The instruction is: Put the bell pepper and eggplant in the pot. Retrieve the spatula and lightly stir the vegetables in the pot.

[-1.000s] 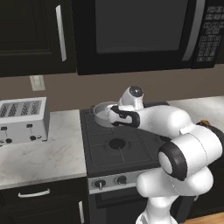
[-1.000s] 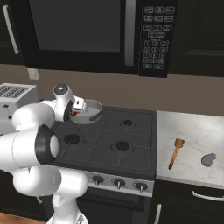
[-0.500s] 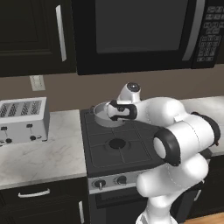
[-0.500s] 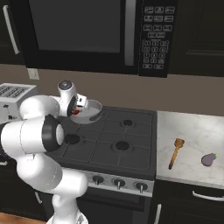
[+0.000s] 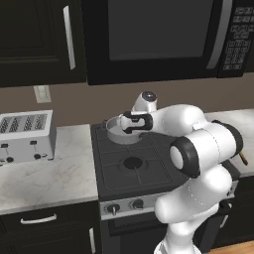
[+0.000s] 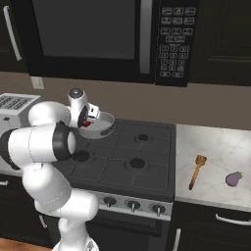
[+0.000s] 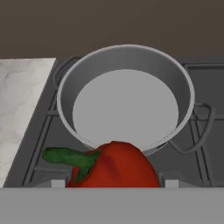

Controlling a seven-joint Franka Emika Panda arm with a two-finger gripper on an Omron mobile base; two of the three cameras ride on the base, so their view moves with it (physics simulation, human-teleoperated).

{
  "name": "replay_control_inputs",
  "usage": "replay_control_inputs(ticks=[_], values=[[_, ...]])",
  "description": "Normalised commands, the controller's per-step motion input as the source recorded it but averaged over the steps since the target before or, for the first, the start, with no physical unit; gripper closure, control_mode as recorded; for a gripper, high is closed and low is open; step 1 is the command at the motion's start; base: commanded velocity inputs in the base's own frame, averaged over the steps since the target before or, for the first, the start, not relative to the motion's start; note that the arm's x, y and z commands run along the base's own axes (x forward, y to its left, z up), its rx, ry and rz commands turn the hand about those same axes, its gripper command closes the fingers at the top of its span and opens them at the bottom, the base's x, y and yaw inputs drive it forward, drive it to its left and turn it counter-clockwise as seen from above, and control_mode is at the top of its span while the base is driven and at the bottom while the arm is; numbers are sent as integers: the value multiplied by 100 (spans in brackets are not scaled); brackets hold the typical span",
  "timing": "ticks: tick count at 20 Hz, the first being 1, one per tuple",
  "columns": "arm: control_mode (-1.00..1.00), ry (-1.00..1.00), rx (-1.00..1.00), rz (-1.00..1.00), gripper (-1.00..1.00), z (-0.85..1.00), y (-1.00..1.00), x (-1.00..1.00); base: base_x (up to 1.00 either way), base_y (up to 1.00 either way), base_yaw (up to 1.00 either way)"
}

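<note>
Red bell pepper (image 7: 114, 165) in the half-closed pincer (image 6: 87, 119) beside the pot (image 7: 126, 99)

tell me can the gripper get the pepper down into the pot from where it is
Probably yes. The gripper holds the bell pepper beside the near rim of the pot, whose pale inside looks bare, with nothing between them.

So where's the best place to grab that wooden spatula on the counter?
Probably the spatula handle's middle, coming straight down with the fingers across its width. It lies flat on the counter, blade toward the wall, with bare surface on both sides.
</note>
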Motion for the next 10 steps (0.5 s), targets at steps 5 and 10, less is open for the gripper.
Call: replay_control_inputs(ticks=[5,10], values=[[-100,0,0,0,100,-16,0,28,0,0,0],[-100,1,0,0,100,-21,0,25,0,0,0]])
